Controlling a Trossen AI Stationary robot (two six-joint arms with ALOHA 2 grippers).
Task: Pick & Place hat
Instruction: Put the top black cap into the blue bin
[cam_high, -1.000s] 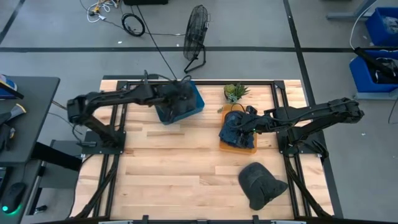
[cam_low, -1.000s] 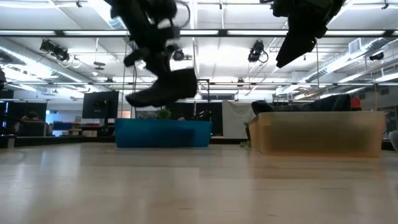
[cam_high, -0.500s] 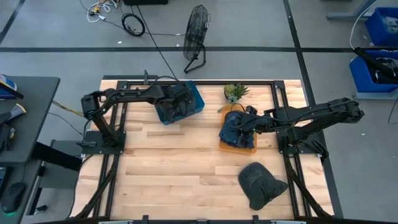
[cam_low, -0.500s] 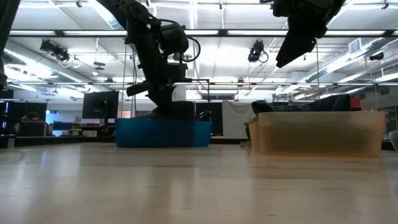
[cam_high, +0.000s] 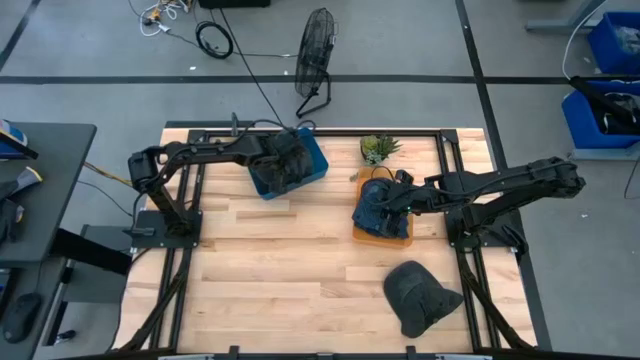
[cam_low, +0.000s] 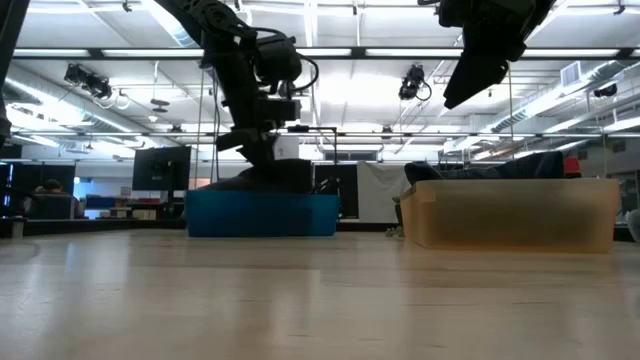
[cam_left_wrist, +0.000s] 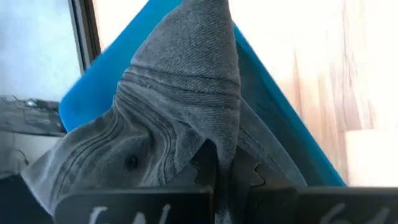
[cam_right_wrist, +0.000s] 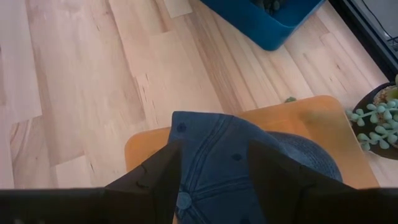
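A grey hat (cam_left_wrist: 180, 81) hangs under my left gripper (cam_left_wrist: 227, 168), which is shut on it over the blue bin (cam_high: 318, 158) at the table's far left. In the low view the hat (cam_low: 265, 180) reaches down to the bin's rim (cam_low: 262, 214). My right gripper (cam_right_wrist: 214, 168) is open and hovers well above a blue hat (cam_right_wrist: 217, 143) lying crown up in the orange bin (cam_right_wrist: 298, 115); it touches nothing. A third, dark grey hat (cam_high: 418, 297) lies on the table near its near right corner. My left gripper pinches a raised fold of the grey hat's cloth (cam_left_wrist: 217, 140) between its two fingers (cam_left_wrist: 205, 165), coming from above and pointing down. The hat hangs below the fingers, spread out, with its lower part inside the blue bin.
A small potted plant (cam_high: 378, 148) stands at the far edge just behind the orange bin. The orange bin (cam_high: 382, 237) sits right of centre. Bare wooden tabletop (cam_high: 270, 260) lies near and left of the dark grey hat. A fan (cam_high: 315, 55) stands on the floor beyond the table.
My left gripper has gone down with the grey hat, still shut on it: a second ago the hat hung clear above the blue bin, now its lower part is inside the bin. The right arm has kept still.
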